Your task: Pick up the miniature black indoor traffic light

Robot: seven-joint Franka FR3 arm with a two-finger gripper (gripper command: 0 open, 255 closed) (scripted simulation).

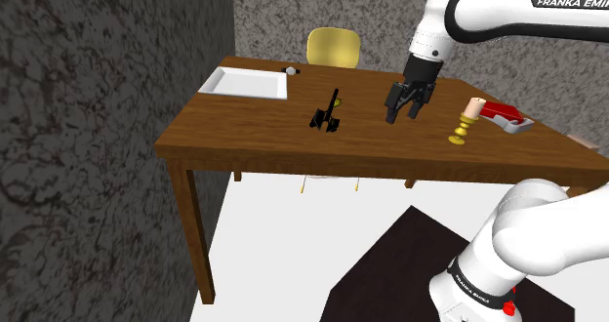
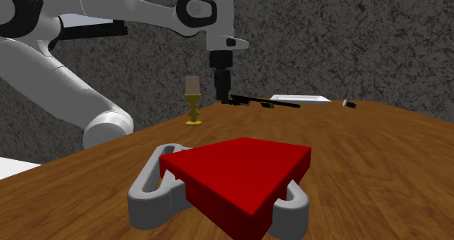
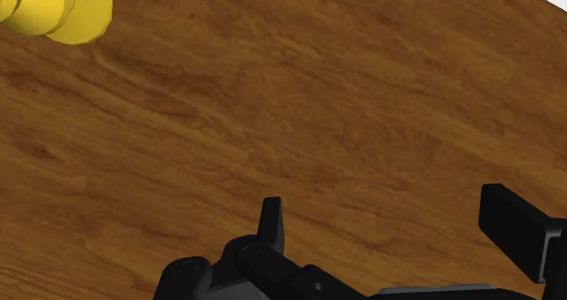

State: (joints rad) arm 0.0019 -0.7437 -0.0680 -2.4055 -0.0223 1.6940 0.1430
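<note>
The gripper (image 1: 402,113) hangs low over the table (image 1: 254,140), wrist pointing down, fingers (image 3: 270,224) spread with nothing between them. A grey holder (image 2: 149,191) cradles a red block (image 2: 240,173). A white tray (image 1: 244,82) sits at the far corner. The traffic light (image 1: 327,115) lies flat between tray and gripper, apart from both. A candlestick (image 1: 466,125) stands on the gripper's other side.

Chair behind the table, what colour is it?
The chair is yellow, best seen in the shoulder view.
</note>
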